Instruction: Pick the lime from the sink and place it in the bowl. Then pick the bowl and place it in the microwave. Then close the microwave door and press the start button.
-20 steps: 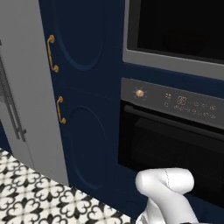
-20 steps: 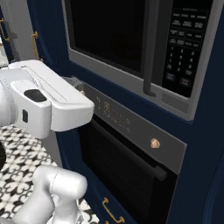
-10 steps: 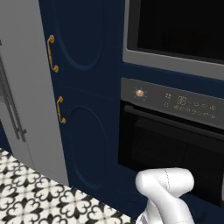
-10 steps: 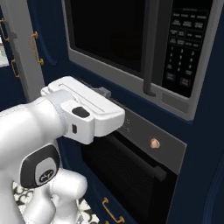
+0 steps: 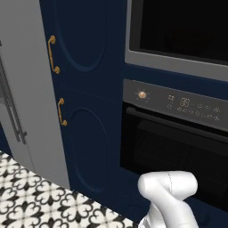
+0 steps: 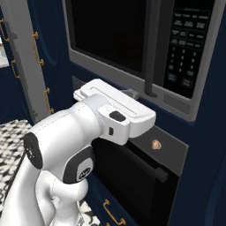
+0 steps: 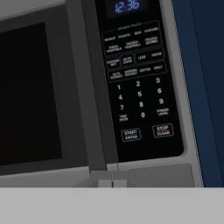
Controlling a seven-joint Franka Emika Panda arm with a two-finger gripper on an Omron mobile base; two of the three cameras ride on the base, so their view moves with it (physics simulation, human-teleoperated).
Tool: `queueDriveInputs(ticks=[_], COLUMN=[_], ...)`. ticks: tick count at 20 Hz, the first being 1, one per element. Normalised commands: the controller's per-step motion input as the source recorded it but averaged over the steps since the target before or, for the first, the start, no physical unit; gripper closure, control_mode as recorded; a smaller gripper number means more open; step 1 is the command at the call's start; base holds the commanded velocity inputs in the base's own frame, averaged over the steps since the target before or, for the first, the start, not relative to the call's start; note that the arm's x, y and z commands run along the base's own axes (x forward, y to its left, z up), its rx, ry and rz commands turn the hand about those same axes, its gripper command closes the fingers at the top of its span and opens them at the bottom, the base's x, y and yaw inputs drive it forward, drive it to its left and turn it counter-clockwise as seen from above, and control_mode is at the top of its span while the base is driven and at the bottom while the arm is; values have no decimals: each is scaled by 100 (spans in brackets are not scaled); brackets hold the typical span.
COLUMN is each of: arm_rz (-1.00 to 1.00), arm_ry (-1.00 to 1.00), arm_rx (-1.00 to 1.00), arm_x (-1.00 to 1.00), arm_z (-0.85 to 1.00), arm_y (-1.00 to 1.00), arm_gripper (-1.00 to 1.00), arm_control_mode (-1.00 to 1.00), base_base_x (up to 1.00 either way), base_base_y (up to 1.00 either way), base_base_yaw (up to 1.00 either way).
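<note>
Microwave (image 7: 96, 87) start button (image 7: 131, 134) sits low on the keypad (image 7: 136, 87), left of the stop key, just up and right of the claw (image 7: 112, 183), whose jaws are shut and empty; microwave door (image 6: 112, 37) looks closed.

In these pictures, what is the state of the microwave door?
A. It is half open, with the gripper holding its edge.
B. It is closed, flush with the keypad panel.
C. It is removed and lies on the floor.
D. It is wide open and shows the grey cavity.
B: the microwave door sits shut beside the keypad panel, its black glass facing out.
</note>
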Motion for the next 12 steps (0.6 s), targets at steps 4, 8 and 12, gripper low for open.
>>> queueDriveInputs(ticks=[4, 8, 12], arm_rz=[0, 0, 0], arm_ry=[-3, 0, 0], arm_rx=[0, 2, 0], arm_x=[0, 3, 0], arm_z=[23, 41, 19], arm_y=[-13, -27, -25], arm_gripper=[100, 100, 100], arm_control_mode=[-100, -100, -100], base_base_x=[0, 0, 0], base_base_y=[0, 0, 0], base_base_yaw=[0, 0, 0])
